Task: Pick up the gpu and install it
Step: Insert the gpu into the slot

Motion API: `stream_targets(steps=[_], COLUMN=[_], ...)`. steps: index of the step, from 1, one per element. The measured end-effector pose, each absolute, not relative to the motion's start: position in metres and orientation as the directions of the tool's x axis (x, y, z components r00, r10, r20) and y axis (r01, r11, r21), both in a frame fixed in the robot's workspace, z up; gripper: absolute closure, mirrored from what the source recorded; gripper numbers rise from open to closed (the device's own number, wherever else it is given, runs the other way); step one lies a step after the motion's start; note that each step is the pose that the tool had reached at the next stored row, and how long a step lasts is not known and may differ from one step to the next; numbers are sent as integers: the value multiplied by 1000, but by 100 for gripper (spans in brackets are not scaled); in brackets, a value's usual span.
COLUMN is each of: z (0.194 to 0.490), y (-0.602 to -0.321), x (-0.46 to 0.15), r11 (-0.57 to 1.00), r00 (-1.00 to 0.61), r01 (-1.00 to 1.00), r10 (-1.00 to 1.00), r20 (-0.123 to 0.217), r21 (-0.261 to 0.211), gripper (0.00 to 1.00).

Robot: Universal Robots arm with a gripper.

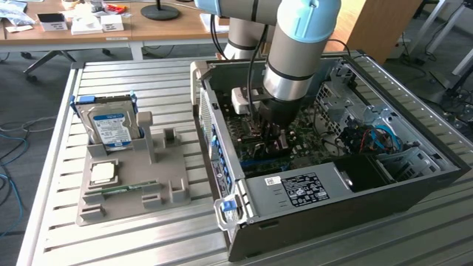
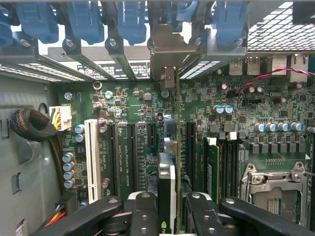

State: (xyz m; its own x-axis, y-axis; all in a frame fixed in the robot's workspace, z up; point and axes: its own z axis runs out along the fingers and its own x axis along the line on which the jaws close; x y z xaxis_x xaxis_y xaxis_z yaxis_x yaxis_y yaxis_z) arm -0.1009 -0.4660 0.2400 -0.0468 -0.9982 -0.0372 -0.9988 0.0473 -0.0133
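The install step is judged to be in hand: the open computer case (image 1: 414, 183) lies on its side on the slatted metal table (image 1: 133, 244), and the Universal Robots arm (image 1: 296, 55) is reached down into it, with the gripper (image 1: 272, 139) held just above the motherboard (image 2: 138, 137). Off to the exterior view's left of the gripper, well apart from it and outside the case, a grey parts holder (image 1: 137, 188) is seen with a hard drive (image 1: 111, 126) standing upright in it and a processor (image 1: 102, 173) lying flat nearer the front. In the wrist view the gripper (image 2: 167, 209) is seen clamped on the gpu (image 2: 166, 182), which is held edge-on between the two black fingers (image 2: 142, 211), its silvery bracket (image 2: 168, 54) at the far end reaching the rear slot openings of the case beneath a row of blue retention clips (image 2: 83, 19). The card is carried directly below the gripper, over the row of expansion slots (image 2: 133, 147); whether its edge has entered a slot cannot be told. The next move is judged to call for the card's edge to be kept parallel to the chosen slot, the bracket to be lined up with its rear opening, and a straight, even press to be applied so that nothing is bent
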Motion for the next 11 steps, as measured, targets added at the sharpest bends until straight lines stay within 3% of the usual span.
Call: stream_targets(steps=[11], z=[240], y=[-466], x=[-101], r11=[47], r00=[-47], r01=[-999], r10=[-998], r20=[-45], r21=[-13], gripper=[73])
